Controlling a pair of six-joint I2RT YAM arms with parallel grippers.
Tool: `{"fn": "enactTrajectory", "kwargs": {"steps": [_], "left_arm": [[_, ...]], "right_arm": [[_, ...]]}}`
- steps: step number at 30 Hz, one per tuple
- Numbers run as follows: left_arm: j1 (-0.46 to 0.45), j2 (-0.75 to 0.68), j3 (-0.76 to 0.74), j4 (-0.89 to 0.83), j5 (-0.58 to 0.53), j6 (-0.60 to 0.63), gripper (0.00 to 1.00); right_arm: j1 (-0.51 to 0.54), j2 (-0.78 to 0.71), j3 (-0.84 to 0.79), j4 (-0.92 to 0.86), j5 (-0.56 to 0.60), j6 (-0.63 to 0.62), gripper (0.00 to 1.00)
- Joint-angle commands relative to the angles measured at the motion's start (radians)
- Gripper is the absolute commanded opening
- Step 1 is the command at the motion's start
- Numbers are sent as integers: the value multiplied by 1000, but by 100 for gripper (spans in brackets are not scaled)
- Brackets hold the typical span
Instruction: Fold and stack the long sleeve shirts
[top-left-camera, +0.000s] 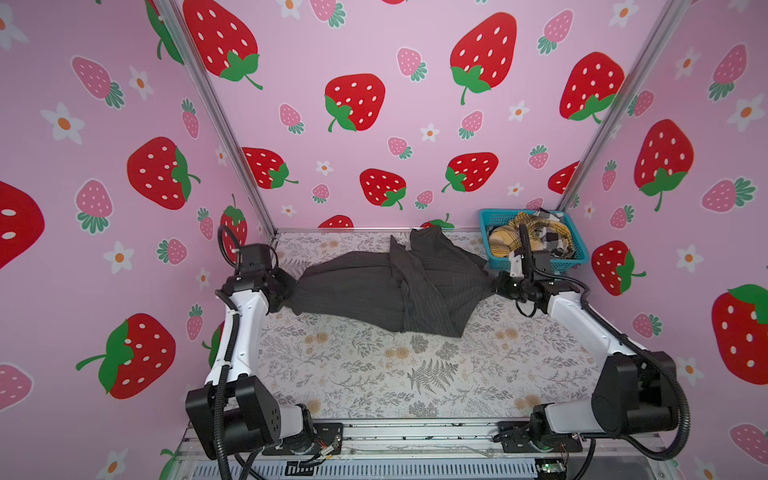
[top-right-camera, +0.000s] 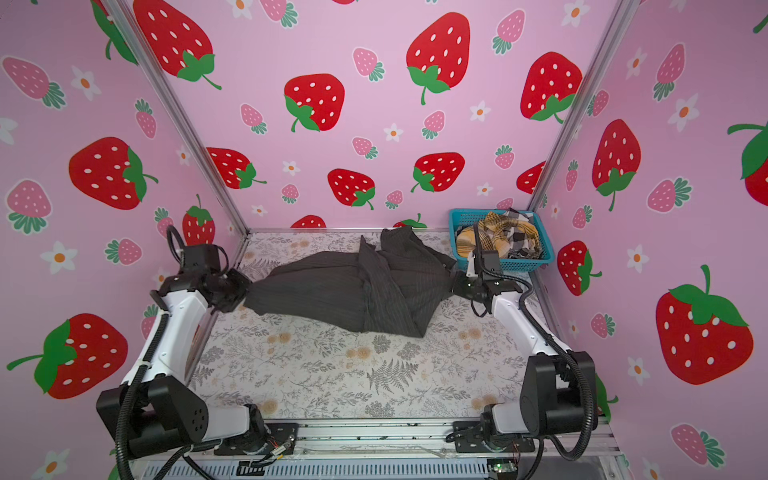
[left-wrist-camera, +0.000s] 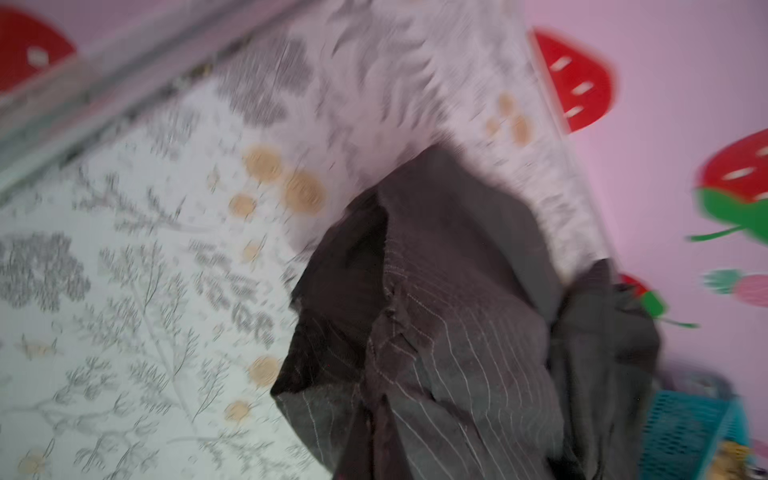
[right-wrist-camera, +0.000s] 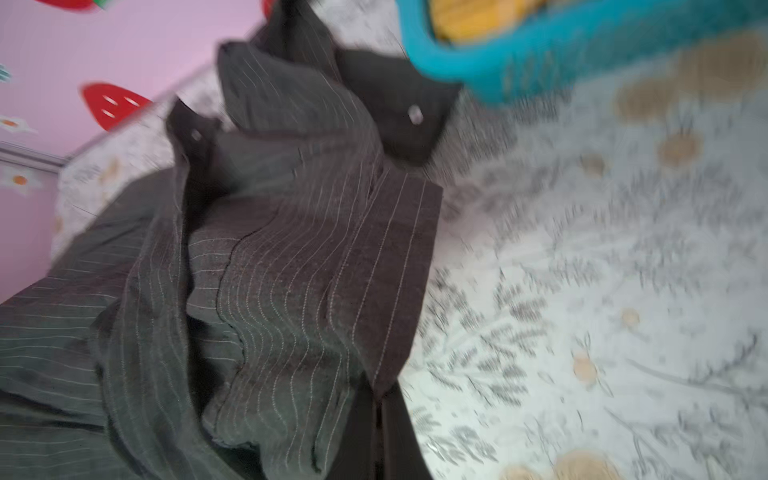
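The dark charcoal pinstriped shirt (top-left-camera: 353, 286) (top-right-camera: 316, 286) stretches across the back of the table, bunched in the middle. My left gripper (top-left-camera: 289, 291) (top-right-camera: 245, 291) is shut on its left end. In the left wrist view the fingertips (left-wrist-camera: 373, 403) pinch the striped cloth (left-wrist-camera: 457, 332). My right gripper (top-left-camera: 496, 286) (top-right-camera: 455, 284) is shut on the right end. In the right wrist view the closed tips (right-wrist-camera: 377, 401) clamp a stitched edge of the shirt (right-wrist-camera: 291, 270). A mustard-yellow plaid shirt (top-left-camera: 505, 243) (top-right-camera: 494, 232) and a black-and-white check shirt (top-left-camera: 555, 237) (top-right-camera: 519, 239) lie crumpled in the basket.
The teal mesh basket (top-left-camera: 486, 220) (top-right-camera: 457, 218) stands in the back right corner, just behind my right gripper. It also shows in the left wrist view (left-wrist-camera: 685, 428) and the right wrist view (right-wrist-camera: 519, 54). A floral cloth (top-left-camera: 374, 374) covers the table. Pink strawberry walls close in three sides.
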Motion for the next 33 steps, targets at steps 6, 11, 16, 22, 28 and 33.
{"fn": "enactTrajectory", "kwargs": {"steps": [6,11,16,22,28,33], "left_arm": [[-144,-130,-358,2,12,-83,14],[-181,-126,-229,-40,-86,-18,73],[-172,50,138,-24,-150,142,84],[-167,477,543,-4,-98,264,79],[-166,812,847,-126,-106,258,78],[-155,957,930,-154,-57,235,77]], "right_arm": [[-35,-25,-239,-8,16,-4,0],[-33,-9,-187,-31,52,5,45],[0,-9,-101,-99,130,-4,54],[111,6,-70,-97,161,12,44],[245,51,-90,-16,115,49,37],[299,126,-93,15,105,81,31]]}}
